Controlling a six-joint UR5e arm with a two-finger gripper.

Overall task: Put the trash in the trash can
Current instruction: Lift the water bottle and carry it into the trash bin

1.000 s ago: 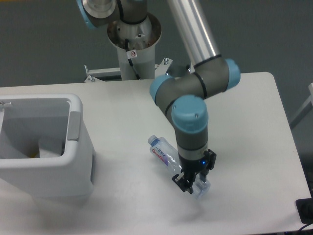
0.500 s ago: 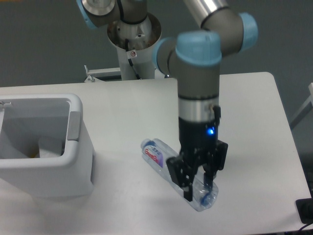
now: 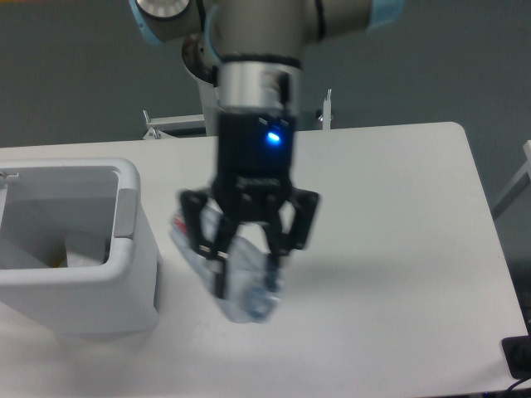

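My gripper [image 3: 245, 278] hangs well above the table, shut on the clear crushed water bottle [image 3: 236, 286], which shows blurred between the black fingers and slants down to the right. It is just right of the trash can [image 3: 124, 274], a large white bin with a thick rim and a grey tab [image 3: 126, 213] on its right side. Inside the can, a pale crumpled piece [image 3: 83, 249] lies near the right wall; it looks like the wrapper.
The robot's base column [image 3: 224, 91] stands behind the table's far edge. A metal bracket [image 3: 153, 124] sits beside it. A dark object [image 3: 518, 356] shows at the lower right corner, off the table.
The gripper has risen from the table with the bottle in it and moved left toward the trash can. The bottle no longer lies on the tabletop.
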